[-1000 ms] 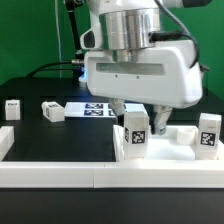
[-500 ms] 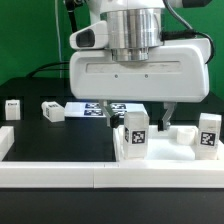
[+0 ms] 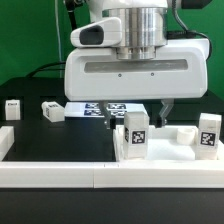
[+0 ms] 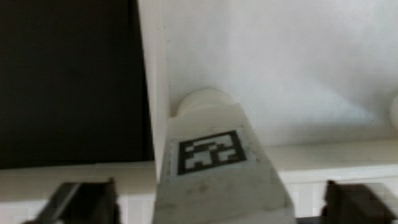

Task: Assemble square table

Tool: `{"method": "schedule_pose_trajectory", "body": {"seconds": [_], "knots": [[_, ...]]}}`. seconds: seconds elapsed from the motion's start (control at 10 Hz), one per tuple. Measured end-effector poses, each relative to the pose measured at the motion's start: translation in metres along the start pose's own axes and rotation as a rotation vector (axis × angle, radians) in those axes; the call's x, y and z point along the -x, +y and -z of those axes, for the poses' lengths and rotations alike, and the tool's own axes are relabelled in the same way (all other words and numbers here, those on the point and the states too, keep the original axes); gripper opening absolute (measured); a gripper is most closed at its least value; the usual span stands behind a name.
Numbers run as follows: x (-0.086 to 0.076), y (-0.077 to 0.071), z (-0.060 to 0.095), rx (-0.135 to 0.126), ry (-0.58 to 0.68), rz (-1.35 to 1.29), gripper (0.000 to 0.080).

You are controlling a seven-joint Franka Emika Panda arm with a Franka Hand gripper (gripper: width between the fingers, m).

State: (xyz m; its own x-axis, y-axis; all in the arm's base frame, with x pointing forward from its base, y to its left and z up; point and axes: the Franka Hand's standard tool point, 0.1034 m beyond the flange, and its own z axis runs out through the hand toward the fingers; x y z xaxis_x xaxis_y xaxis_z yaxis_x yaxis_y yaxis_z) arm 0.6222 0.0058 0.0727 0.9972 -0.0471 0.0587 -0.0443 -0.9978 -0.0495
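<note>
Your claw hides part of the marker board behind it. The leg between its fingers is cut off.

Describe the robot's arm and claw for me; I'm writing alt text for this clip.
The claw has a broad, rounded white housing with a grey recessed band across its front and two dark, blocky fingers. Above it the arm is a silvery-grey metal cylinder, with black cables behind.
</note>
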Motion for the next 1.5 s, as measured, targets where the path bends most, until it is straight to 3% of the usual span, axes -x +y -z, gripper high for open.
{"method": "schedule_pose_trajectory", "body": {"seconds": [0.2, 0.6, 0.8, 1.0, 1.3, 1.5], "knots": [[0.0001, -0.0004, -0.0002, -0.003, 0.0, -0.148, 0.0286], [-0.001, -0.001, -0.0009, -0.002, -0.005, -0.623, 0.0288], [-0.0024, 0.0003, -0.0006, -0.019, -0.009, -0.976, 0.0288], [-0.0023, 0.0019, -0.0003, -0.044, -0.021, -1.186, 0.0288], [-0.0019, 0.0019, -0.0004, -0.05, -0.029, -1.342, 0.0289], [-0.0015, -0.0009, -0.0011, -0.068, -0.049, -1.597, 0.029]]}}
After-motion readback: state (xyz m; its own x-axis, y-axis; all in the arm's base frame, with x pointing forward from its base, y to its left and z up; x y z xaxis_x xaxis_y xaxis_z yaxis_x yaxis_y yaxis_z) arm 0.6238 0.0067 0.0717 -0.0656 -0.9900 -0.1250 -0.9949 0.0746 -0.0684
